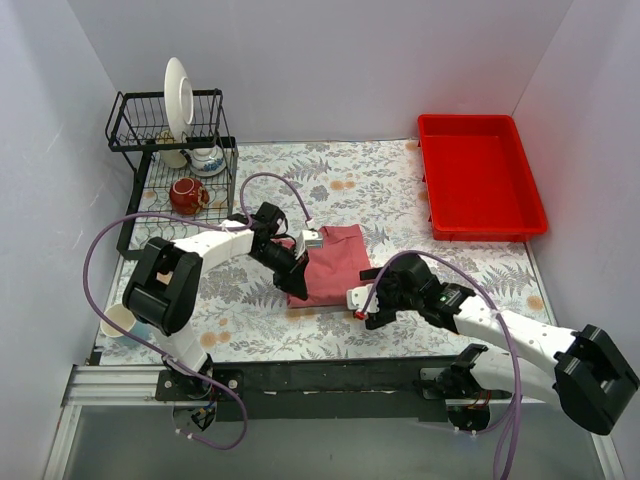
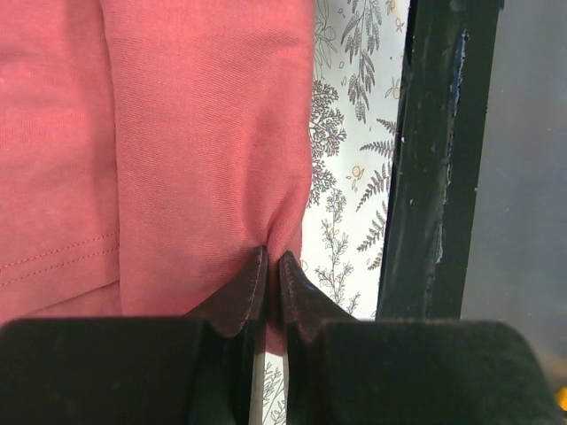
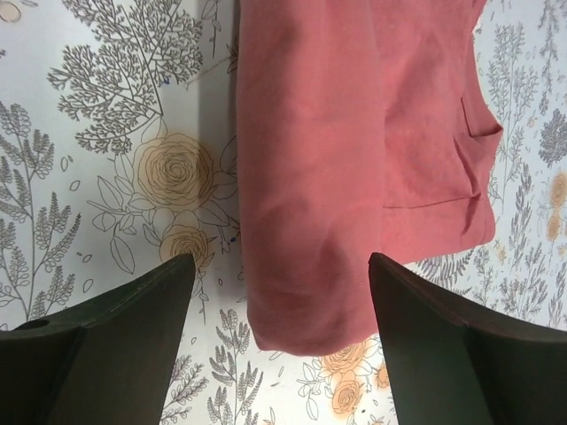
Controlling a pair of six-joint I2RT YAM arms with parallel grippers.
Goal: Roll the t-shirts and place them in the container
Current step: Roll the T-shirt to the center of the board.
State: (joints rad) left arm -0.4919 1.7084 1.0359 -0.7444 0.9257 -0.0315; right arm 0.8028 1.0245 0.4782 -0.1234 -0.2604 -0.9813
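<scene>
Open table (image 1: 380,190) lay between the dish rack (image 1: 170,150), far left, and the red tray (image 1: 480,175), far right. The t-shirt (image 1: 335,262) occupied the centre, flanked closely by the left gripper (image 1: 297,285) and the right gripper (image 1: 362,308). A cup (image 1: 120,322) stood at the near-left edge, beside the left arm (image 1: 200,250).

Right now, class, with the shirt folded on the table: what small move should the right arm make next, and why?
Probably lower the right end effector and close it on the near corner of the t-shirt. Its jaws stand open astride that corner, while the left end effector is shut on the t-shirt's edge; an even roll likely needs both.
</scene>
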